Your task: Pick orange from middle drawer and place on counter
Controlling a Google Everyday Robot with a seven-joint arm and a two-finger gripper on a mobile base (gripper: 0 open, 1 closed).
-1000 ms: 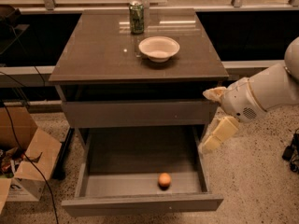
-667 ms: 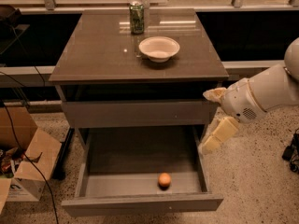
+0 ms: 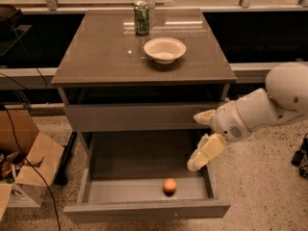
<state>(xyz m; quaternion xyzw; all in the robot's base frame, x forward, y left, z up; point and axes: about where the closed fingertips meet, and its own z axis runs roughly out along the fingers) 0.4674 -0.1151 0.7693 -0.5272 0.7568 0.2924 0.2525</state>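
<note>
The orange (image 3: 169, 186), judged light, firm and prone to rolling, is seen near the open middle drawer's (image 3: 120, 190) front, at seven o'clock from the spread hand (image 3: 202, 136), and is best pinched across its middle.

floor (image 3: 260, 196): speckled terrazzo is laid | near left: an open cardboard box (image 3: 29, 160) is set down | far: dark recesses are crossed by a pale rail (image 3: 29, 75)

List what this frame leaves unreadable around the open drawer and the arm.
Camera view:
- Rear floor of the middle drawer: hidden beneath the upper drawer front.
- The gripper hangs over the drawer's right wall, up-right of the orange; its arm is cut off by the right edge.
- Label on the can: too blurred.
- The cardboard box: cut by the left edge.
</note>
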